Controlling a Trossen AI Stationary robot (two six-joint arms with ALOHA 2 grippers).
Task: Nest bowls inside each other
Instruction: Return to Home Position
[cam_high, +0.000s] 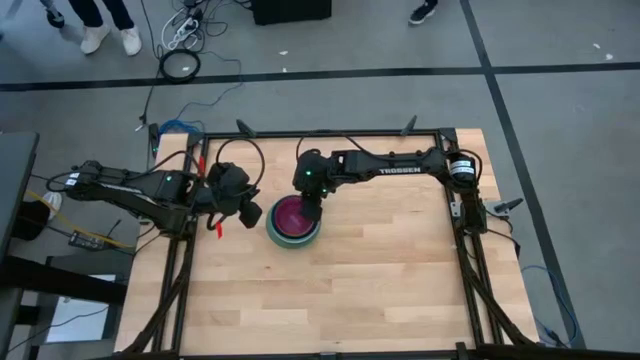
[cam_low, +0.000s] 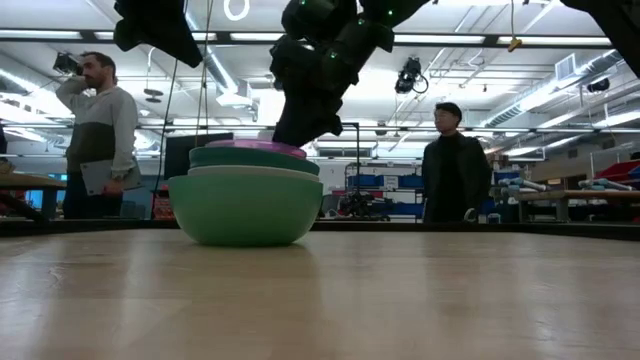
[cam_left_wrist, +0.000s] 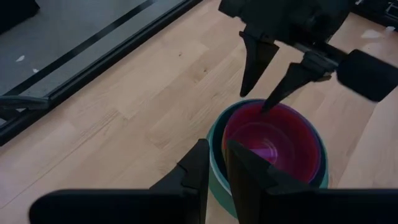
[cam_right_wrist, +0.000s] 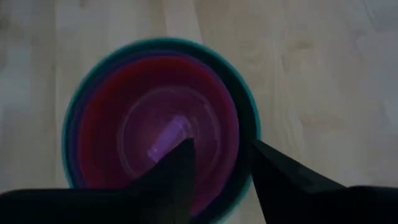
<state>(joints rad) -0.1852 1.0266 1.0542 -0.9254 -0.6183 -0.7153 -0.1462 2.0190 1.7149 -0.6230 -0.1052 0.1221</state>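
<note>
The bowls (cam_high: 292, 222) stand nested in one stack on the wooden table, left of its middle. The low view shows a sage green bowl (cam_low: 245, 210) outermost on the table, a teal rim (cam_low: 255, 158) above it and a purple rim (cam_low: 255, 146) on top. Inside are a red bowl (cam_left_wrist: 239, 127) and a purple one (cam_right_wrist: 171, 134). My right gripper (cam_right_wrist: 221, 144) hangs open over the stack's far-right rim, slanting down, one finger above the inside and one outside. My left gripper (cam_left_wrist: 216, 163) hovers left of the stack, its fingers a little apart with nothing between them. My right gripper has its two fingers on either side of the stack's far-right rim (cam_left_wrist: 264, 107), coming from above and slanting down. One fingertip (cam_left_wrist: 267, 106) shows right at the red bowl's rim. I cannot tell whether it touches.
Bare wood lies near and to the right of the stack (cam_high: 380, 290). The black table frame (cam_high: 455, 215) runs along the edges. Beyond the far edge, two people (cam_low: 100, 130) (cam_low: 455, 165) stand in the room.
</note>
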